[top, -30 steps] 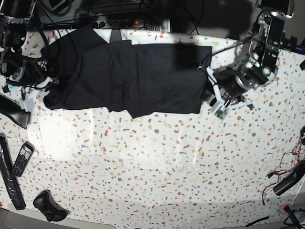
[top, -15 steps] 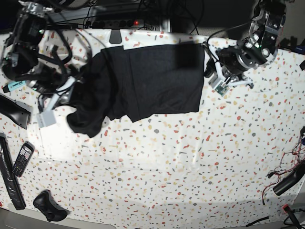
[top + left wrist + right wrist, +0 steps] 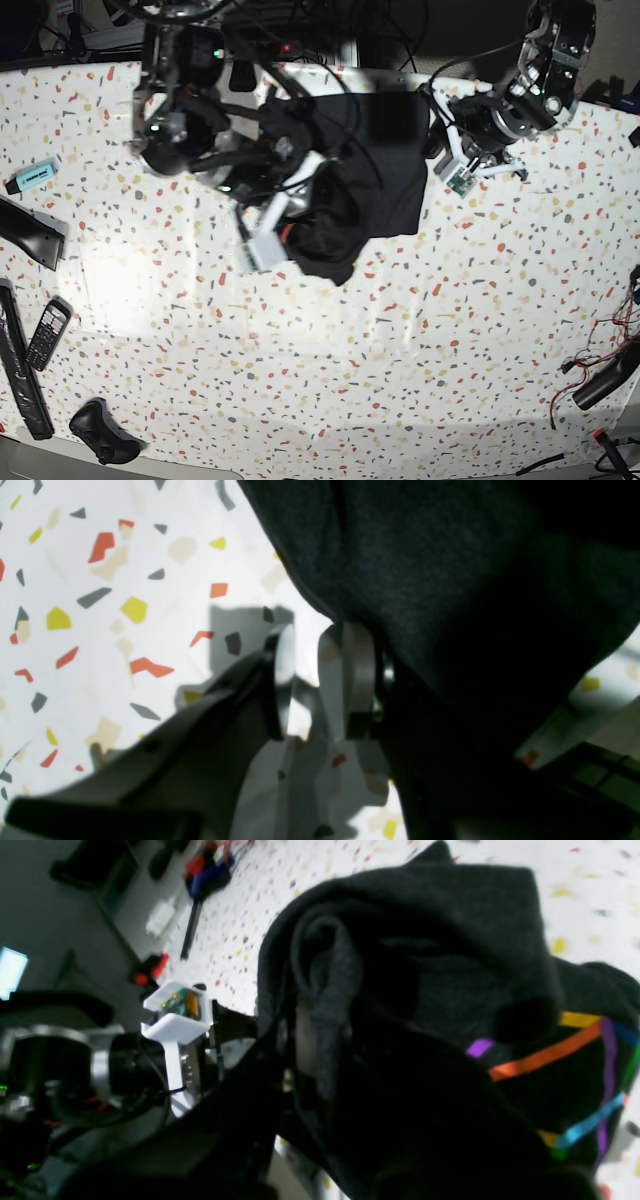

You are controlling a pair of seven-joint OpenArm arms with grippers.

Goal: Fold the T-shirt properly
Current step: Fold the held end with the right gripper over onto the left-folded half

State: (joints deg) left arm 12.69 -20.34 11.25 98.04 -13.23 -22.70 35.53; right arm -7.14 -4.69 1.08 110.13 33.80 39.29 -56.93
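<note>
T-shirt (image 3: pixel 375 185) cloth, black and bunched, lay on the speckled desk (image 3: pixel 330 370) toward its far edge, one part flat and the rest gathered into a hanging wad. That wad drooped from the right hand (image 3: pixel 300 215), which stood over the T-shirt's near-left part. In the right wrist view the T-shirt (image 3: pixel 415 990) filled most of the frame, a thick roll of dark fabric wrapped over the right hand so that its fingers were hidden; the cloth hung from it as if held, though the fingers themselves could not be made out. Rainbow lines of the print (image 3: pixel 580 1050) showed on the underside of the raised fold, orange, purple, blue and yellow.

Beside the T-shirt's far-right corner sat the left hand (image 3: pixel 440 150). In the left wrist view the left hand (image 3: pixel 322 680) showed its two pads standing a narrow gap apart with only desk visible between them, and one pad (image 3: pixel 357 680) lay against the T-shirt's edge (image 3: pixel 450 580).

Well away from the T-shirt, at the desk's left edge, lay a mobile phone (image 3: pixel 47 335) and a teal marker (image 3: pixel 33 175).
</note>
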